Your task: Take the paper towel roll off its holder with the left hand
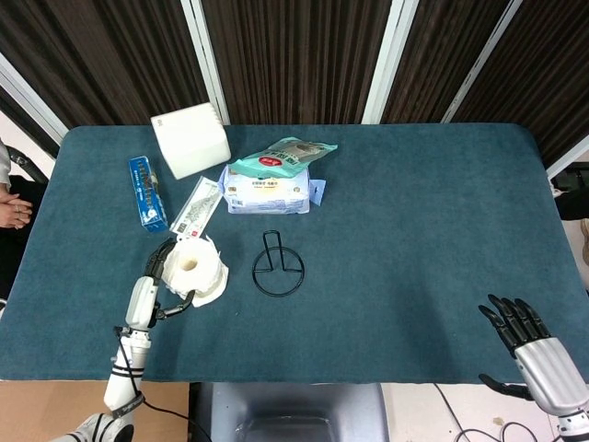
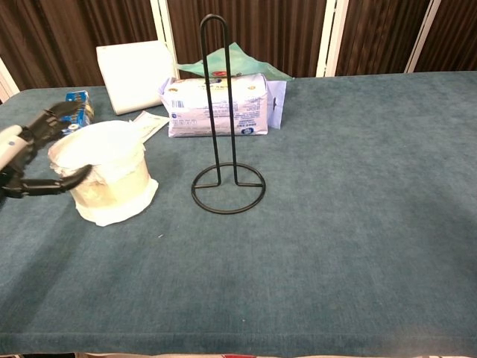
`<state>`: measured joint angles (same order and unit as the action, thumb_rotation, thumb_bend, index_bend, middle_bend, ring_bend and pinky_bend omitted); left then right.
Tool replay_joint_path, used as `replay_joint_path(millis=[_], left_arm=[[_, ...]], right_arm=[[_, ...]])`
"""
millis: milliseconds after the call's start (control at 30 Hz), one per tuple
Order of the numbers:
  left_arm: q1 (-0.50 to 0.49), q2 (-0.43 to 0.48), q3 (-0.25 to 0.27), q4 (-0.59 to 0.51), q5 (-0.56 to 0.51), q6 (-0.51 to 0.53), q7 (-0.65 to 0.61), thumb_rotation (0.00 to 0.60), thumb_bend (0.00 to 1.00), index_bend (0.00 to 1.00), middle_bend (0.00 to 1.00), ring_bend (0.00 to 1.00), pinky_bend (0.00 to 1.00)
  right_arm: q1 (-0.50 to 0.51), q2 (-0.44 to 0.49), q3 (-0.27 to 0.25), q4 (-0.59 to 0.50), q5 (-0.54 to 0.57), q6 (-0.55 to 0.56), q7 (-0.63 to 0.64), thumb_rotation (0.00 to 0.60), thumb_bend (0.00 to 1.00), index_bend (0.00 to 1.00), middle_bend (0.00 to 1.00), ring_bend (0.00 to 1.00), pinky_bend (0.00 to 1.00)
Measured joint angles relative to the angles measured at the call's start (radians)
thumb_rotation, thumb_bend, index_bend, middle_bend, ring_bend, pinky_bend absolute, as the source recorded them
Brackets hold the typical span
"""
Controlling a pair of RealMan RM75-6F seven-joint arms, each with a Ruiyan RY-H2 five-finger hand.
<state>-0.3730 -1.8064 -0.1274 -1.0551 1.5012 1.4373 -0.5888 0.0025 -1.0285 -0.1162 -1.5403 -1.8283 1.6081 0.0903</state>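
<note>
The white paper towel roll [image 1: 195, 267] [image 2: 104, 175] stands upright on the table, left of the black wire holder [image 1: 278, 270] [image 2: 227, 212], which is bare. My left hand [image 1: 152, 290] [image 2: 22, 153] is at the roll's left side. Its fingers curve around the roll's back and its thumb touches the front, so it still holds the roll loosely. A loose sheet edge spreads out at the roll's base. My right hand [image 1: 529, 345] hovers near the table's front right corner with its fingers spread and nothing in it. The chest view does not show it.
Behind the roll lie a blue box [image 1: 145, 191] [image 2: 77, 104], a flat white sachet [image 1: 196, 205] [image 2: 149, 123], a white box [image 1: 190, 140] [image 2: 134, 71], a purple tissue pack [image 1: 267, 191] [image 2: 218, 104] and a green pouch [image 1: 283, 157] [image 2: 238, 66]. A person's hand [image 1: 7, 207] shows at the left edge.
</note>
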Motion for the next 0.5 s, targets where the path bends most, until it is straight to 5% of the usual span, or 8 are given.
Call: replay_joint_path(millis=[233,367,500], left_arm=[[0.090,0.151,0.081,-0.101,0.119,0.199,0.037,0.589,0.37,0.00,0.00,0.00,0.00],[0.165,0.302,0.208,-0.129,0.260,0.321,0.114,0.600,0.38,0.00,0.00,0.00,0.00],[0.201,0.371,0.307,-0.131,0.318,0.294,0.246,0.600,0.38,0.00,0.00,0.00,0.00]], right_arm=[[0.000,-0.007,0.002,0.000,0.007,-0.007,-0.020,0.600,0.06,0.00,0.00,0.00,0.00],[0.001,-0.016,0.004,-0.007,0.012,-0.019,-0.053,0.600,0.06,0.00,0.00,0.00,0.00],[0.001,-0.027,0.006,-0.014,0.013,-0.026,-0.090,0.600,0.06,0.00,0.00,0.00,0.00]])
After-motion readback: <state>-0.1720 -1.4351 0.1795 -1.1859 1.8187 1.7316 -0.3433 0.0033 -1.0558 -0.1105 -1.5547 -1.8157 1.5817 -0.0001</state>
